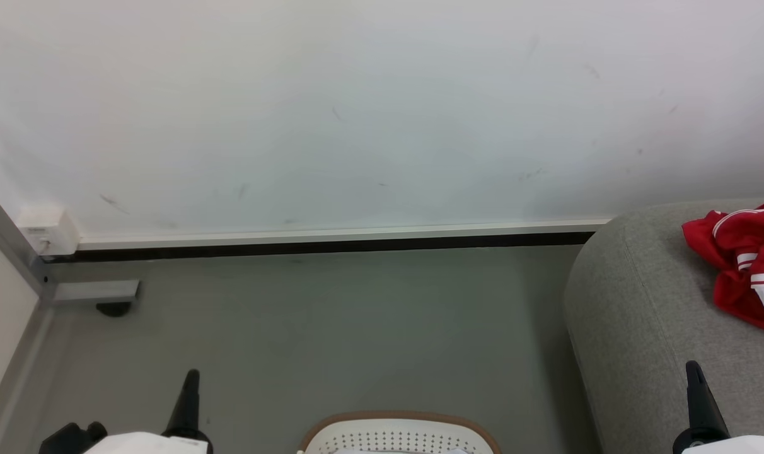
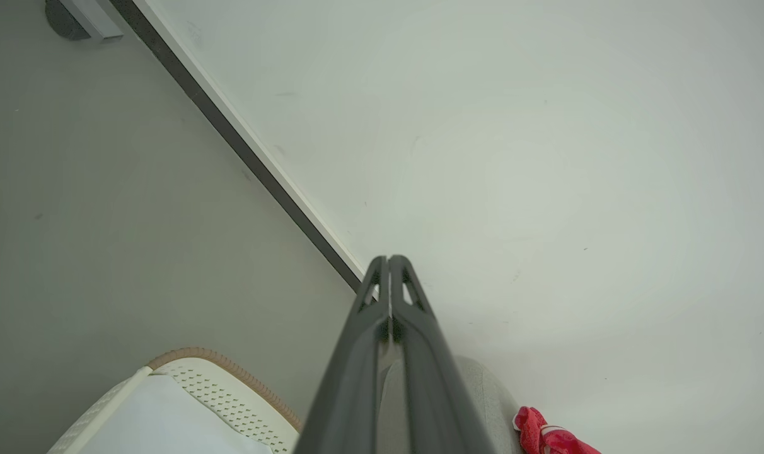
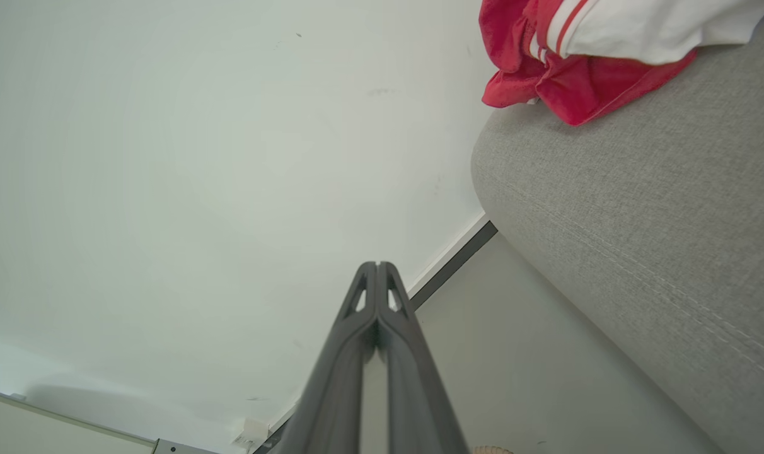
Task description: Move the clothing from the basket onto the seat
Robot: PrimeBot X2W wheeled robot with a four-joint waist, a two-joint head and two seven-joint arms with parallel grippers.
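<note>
- The left gripper stood at the lower left of the head view, its two dark fingers pressed together and pointing up the frame, clenched on nothing.
- In the left wrist view those fingers met along a thin seam at the centre of the frame, with nothing between them.
- The right gripper stood at the lower right of the head view, likewise clenched and empty, its tip in front of the seat's grey fabric.
- In the right wrist view its fingers rose from the bottom centre, tips touching, against the pale wall.
- The basket sat at the bottom centre of the head view between the two grippers, its brown rim and perforated white wall cut off by the frame edge.
- A plain white cloth lay inside the basket, seen at the lower left of the left wrist view.
- The seat filled the right side of the head view, its rounded corner near the baseboard.
- The clothing lay crumpled on top of the seat at the right edge of the head view, red with white stripes and a white panel, well apart from both grippers and outside the basket.
- Grey floor spread between basket and wall.
- A small white box sat against the wall at the left edge, beside a slanted metal bar.
</note>
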